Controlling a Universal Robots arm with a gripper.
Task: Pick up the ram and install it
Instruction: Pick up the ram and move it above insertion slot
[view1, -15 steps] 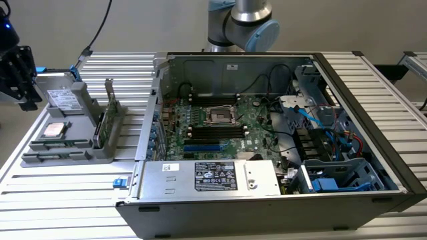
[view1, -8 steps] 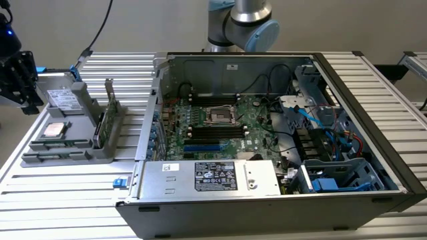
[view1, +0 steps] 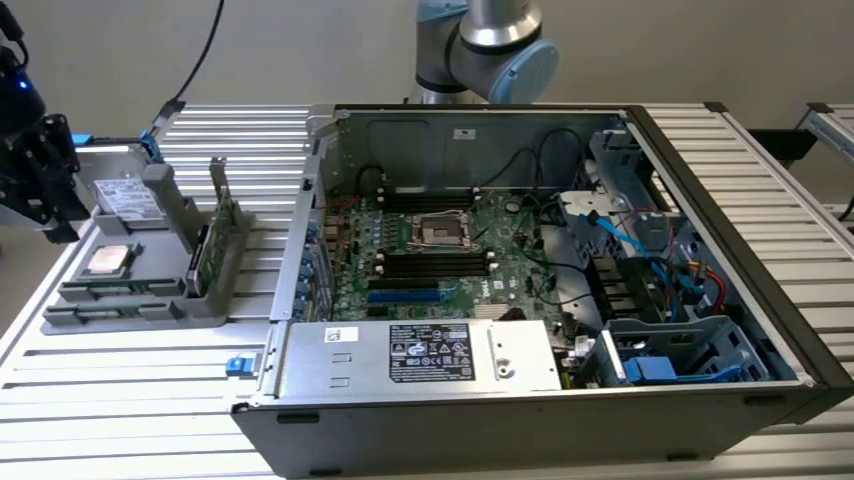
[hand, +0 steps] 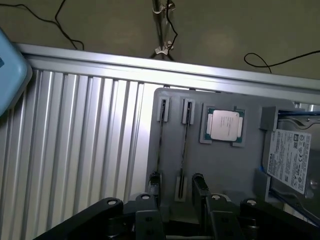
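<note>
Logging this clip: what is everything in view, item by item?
computer case: one, black, open, on the table
motherboard: one, green, inside the case
power supply: one, silver, case's near end
parts holder: one, grey, exterior view's left of case
ram: apparently two, edge-on, holder's slots
processor: one, silver, in the holder
hard drive: one, silver, in the holder
expansion card: one, green, upright in the holder
table: one, silver
robot arm: one, grey-blue, behind the case
gripper: one, black, open, above the ram slots
</note>
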